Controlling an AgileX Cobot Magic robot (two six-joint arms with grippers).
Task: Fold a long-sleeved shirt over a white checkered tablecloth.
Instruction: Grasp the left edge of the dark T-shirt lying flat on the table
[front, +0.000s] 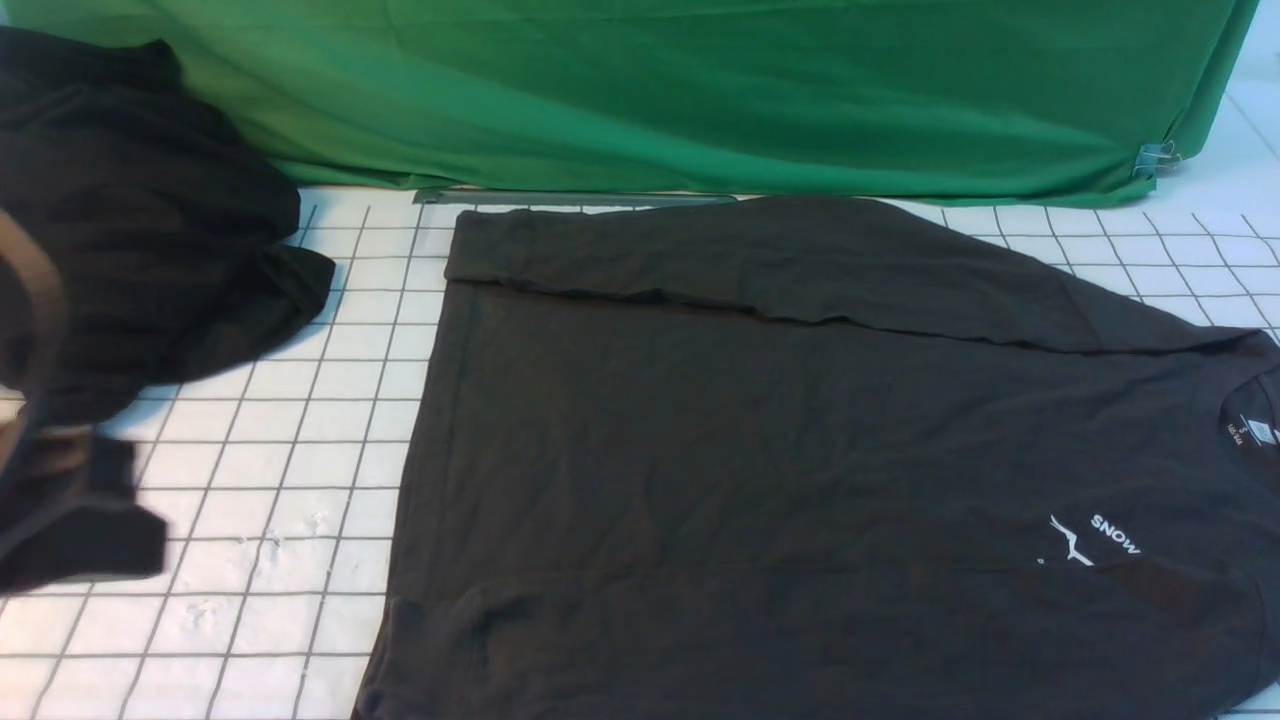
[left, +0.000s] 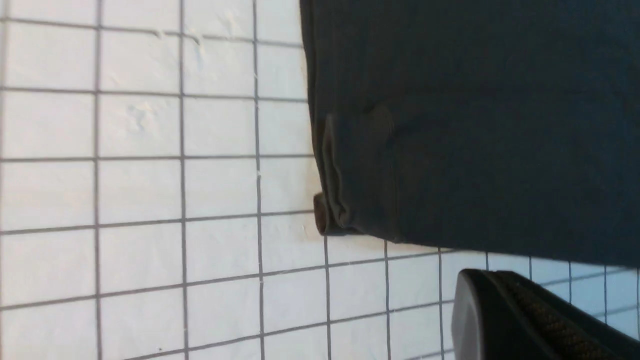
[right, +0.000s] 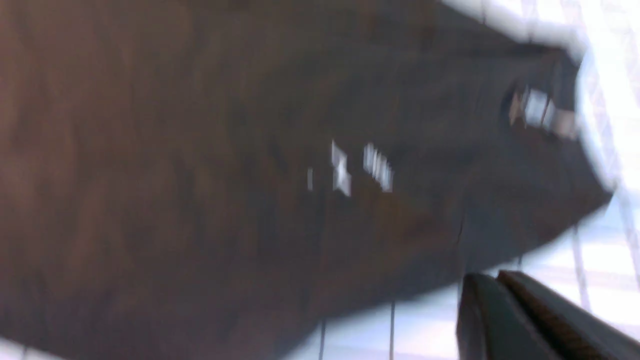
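The long-sleeved shirt (front: 760, 450) lies flat on the white checkered tablecloth (front: 300, 470), with its collar toward the right. Its white SNOW logo (front: 1113, 535) and neck label (front: 1250, 432) face up. One sleeve (front: 800, 265) is folded across the far edge. In the left wrist view my left gripper (left: 487, 274) is shut and empty, hovering over the tablecloth (left: 150, 190) just off the shirt (left: 475, 125), near a cuff (left: 330, 210). The blurred right wrist view has my right gripper (right: 492, 275) shut and empty beside the shirt (right: 200, 175). Only my left gripper shows in the front view.
A blacker lumpy heap of fabric (front: 130, 230) sits at the far left. A plain green cloth (front: 700, 90) hangs along the back, held by a metal clip (front: 1155, 158) at the right. A grey strip (front: 570, 197) lies at its foot.
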